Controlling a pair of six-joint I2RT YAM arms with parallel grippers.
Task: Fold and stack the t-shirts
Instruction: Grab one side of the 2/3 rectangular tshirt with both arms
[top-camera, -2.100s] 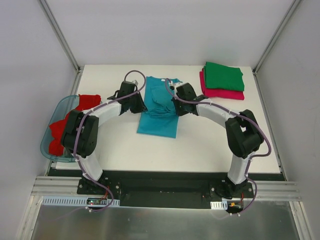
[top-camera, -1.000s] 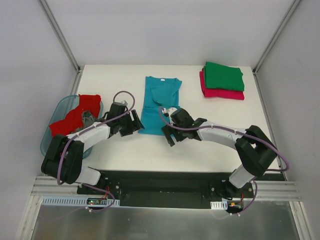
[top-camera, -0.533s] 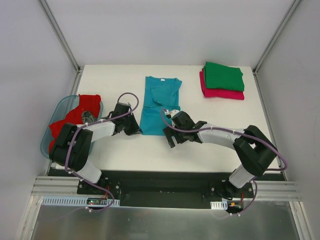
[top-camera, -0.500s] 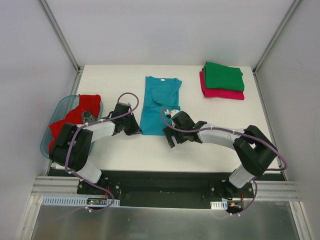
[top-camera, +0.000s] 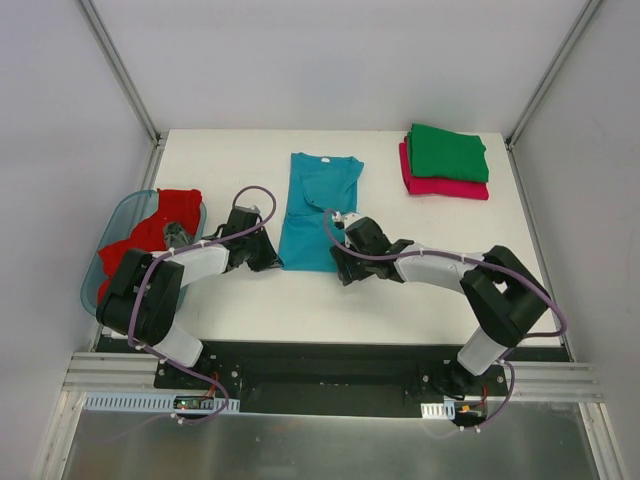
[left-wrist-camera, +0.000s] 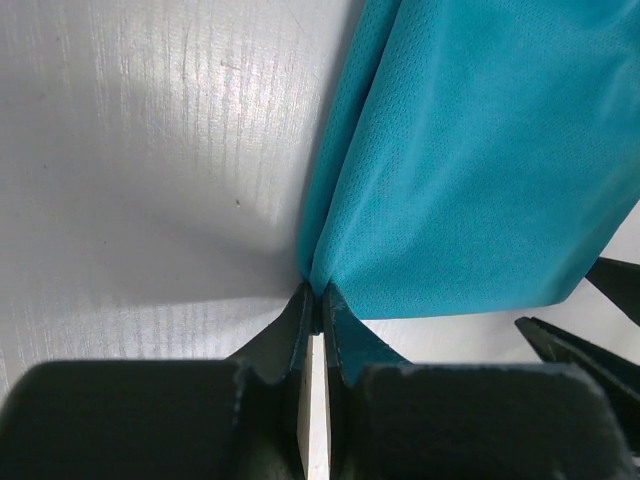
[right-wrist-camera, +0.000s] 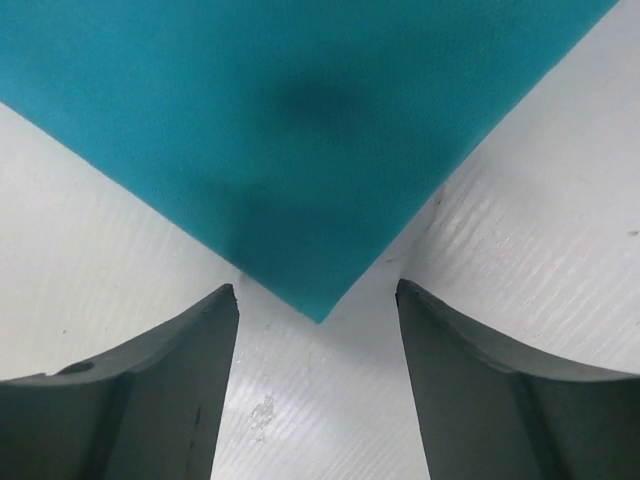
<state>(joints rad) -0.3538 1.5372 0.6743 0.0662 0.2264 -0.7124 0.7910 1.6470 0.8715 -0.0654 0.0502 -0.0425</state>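
Teal t-shirt (top-camera: 318, 210): folded lengthwise into narrow strip, flat at counter (top-camera: 280, 310) centre, collar at far end. Green t-shirt (top-camera: 447, 152): folded, stacked on folded pink-red t-shirt (top-camera: 445, 187), far right corner. Red t-shirt (top-camera: 150, 235): crumpled in basket (top-camera: 116, 213), left edge

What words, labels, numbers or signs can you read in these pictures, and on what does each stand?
No text can be read in any view.
The pale tag at the collar of the teal t-shirt is too small to read.

Basket (top-camera: 92, 282) left edge — flat shirt (top-camera: 318, 205) centre — folded stack (top-camera: 447, 158) far right.
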